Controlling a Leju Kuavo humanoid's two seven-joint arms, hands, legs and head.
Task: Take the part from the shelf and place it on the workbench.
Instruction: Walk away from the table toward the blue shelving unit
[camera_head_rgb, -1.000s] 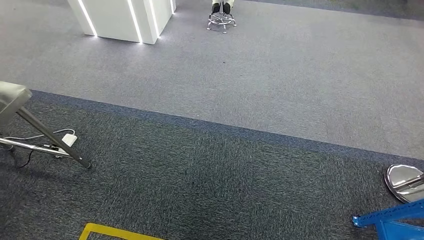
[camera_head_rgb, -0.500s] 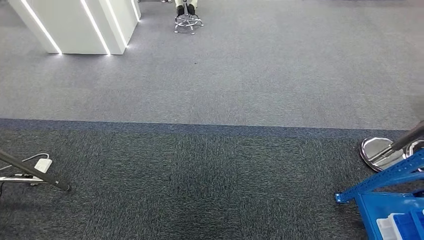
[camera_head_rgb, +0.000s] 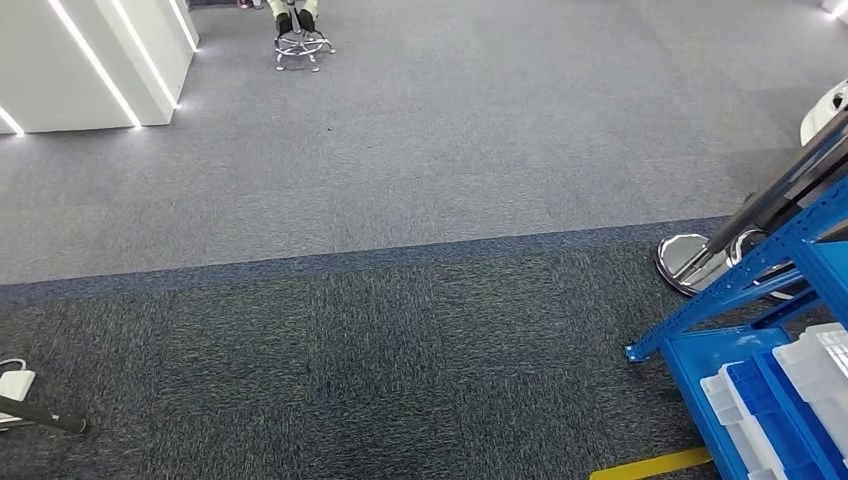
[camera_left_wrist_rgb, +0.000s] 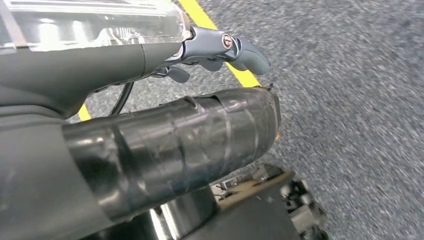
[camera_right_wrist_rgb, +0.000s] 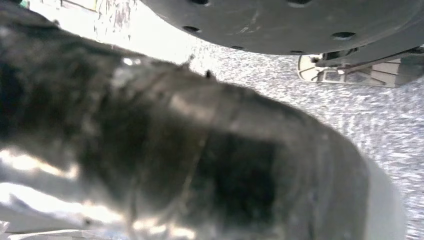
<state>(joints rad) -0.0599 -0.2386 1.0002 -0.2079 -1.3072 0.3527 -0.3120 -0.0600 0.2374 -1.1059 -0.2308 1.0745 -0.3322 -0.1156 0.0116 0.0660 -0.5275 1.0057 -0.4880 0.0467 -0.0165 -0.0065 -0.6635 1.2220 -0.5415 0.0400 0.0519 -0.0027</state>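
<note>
View has swung since a second ago: blue shelf (camera_head_rgb: 760, 330) now more in sight, white bins (camera_head_rgb: 820, 375) inside. Left hand (camera_left_wrist_rgb: 220, 47) hangs, fingers open, empty; right hand (camera_right_wrist_rgb: 200, 150) blurred, can't tell.

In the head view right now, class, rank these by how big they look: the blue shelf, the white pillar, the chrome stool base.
1. Blue shelf, though it is nearest and cut off at the frame edge.
2. White pillar, also cut off; these two are close.
3. Chrome stool base, smallest, but farthest away.
</note>
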